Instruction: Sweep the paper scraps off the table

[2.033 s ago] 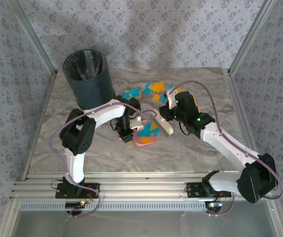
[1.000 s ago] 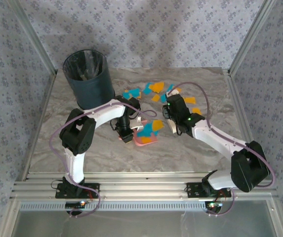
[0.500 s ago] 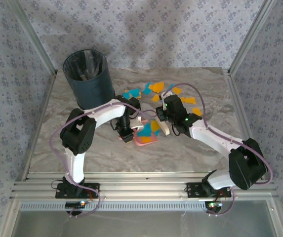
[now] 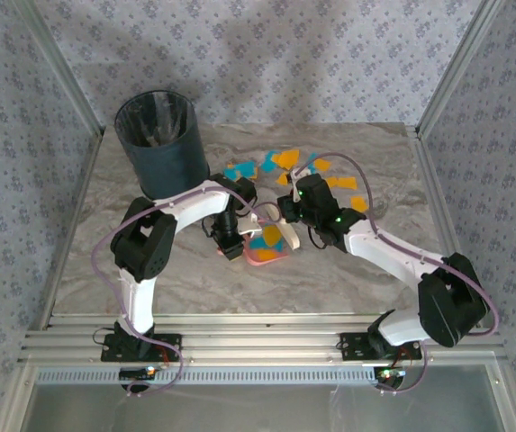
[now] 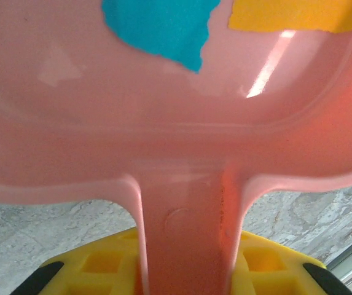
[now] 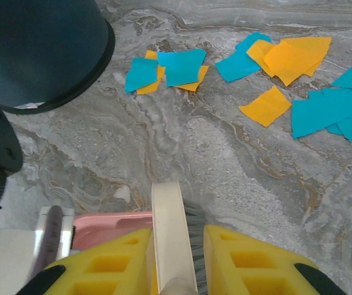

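Teal and orange paper scraps [image 4: 276, 162] lie scattered on the far middle of the table [image 4: 149, 265]; the right wrist view has them [image 6: 286, 58] ahead of the brush. A teal scrap [image 5: 160, 24] and an orange one [image 5: 298, 13] rest inside the pink dustpan [image 4: 267, 254]. My left gripper [image 4: 229, 243] is shut on the dustpan's handle [image 5: 185, 227]. My right gripper [image 4: 294, 211] is shut on a cream brush [image 6: 171, 233], whose grey bristles touch the table at the dustpan's mouth [image 6: 108, 224].
A dark round bin [image 4: 160, 144] stands at the back left, close behind the left arm; its rim [image 6: 40, 49] is well away from the brush. Aluminium posts and patterned walls enclose the table. A rail [image 4: 258, 328] runs along the front edge.
My right gripper has carried the brush leftwards, from right of the dustpan to its mouth. The left gripper and the dustpan have stayed put.
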Motion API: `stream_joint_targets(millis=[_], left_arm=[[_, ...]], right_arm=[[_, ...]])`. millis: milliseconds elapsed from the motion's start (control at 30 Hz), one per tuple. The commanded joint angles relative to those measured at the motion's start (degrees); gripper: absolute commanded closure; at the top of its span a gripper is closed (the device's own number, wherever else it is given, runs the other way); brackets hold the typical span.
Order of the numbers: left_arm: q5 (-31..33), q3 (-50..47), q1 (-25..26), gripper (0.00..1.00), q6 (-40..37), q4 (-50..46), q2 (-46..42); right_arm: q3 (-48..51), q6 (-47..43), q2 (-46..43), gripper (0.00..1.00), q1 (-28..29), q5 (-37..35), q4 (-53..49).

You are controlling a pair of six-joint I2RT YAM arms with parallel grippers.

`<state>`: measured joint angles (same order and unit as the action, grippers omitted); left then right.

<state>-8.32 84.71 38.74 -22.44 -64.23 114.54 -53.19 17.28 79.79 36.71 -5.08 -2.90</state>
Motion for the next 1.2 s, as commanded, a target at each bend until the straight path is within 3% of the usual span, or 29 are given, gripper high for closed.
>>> stream_joint_targets(millis=[0, 900, 1167], left_arm=[[-0.4, 1.2, 0.4, 1.0, 0.8, -0.4, 1.4], [-0.9, 0.2, -0.1, 1.0, 1.7, 2.8, 0.0], [-2.8, -2.3, -0.9, 1.0, 3.5, 7.8, -4.0]], right_arm=[[0.2, 3.5, -1.1, 1.0, 1.2, 3.1, 0.0], [1.8, 5.5, -7.3, 1.0, 1.3, -7.9, -2.8], [3.2, 7.1, -10.4, 1.0, 1.5, -16.1, -5.3]])
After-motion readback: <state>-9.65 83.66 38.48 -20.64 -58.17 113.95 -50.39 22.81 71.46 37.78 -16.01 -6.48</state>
